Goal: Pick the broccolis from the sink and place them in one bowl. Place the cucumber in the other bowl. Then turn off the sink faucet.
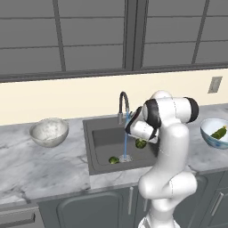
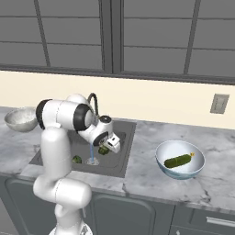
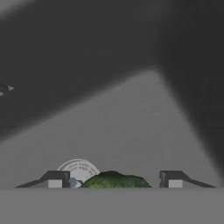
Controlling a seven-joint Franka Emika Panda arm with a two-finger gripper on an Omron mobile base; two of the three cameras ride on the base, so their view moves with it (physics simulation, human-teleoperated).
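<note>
Water runs from the dark gooseneck sink faucet [image 1: 123, 100] [image 2: 94, 99] into the grey sink [image 1: 101, 137] [image 2: 122, 159]. My gripper [image 1: 141, 141] [image 2: 106, 148] [image 3: 114, 180] is down in the basin, open, with one broccoli [image 1: 140, 144] [image 2: 103, 150] [image 3: 114, 180] between its fingertips and a gap on each side. The second broccoli [image 1: 113, 160] [image 2: 76, 159] lies on the basin floor left of the water stream. On the right counter the cucumber [image 1: 219, 132] [image 2: 178, 160] rests in the blue-rimmed bowl [image 1: 205, 130] [image 2: 160, 158]. The speckled bowl [image 1: 49, 132] [image 2: 20, 118] stands left of the sink with nothing in it.
The round metal drain [image 3: 78, 169] shows just behind the broccoli in the hand view, and the sink's walls rise around the hand. A wall outlet [image 1: 215, 84] [image 2: 219, 103] sits above the right counter. Dark window panels run along the back wall.
</note>
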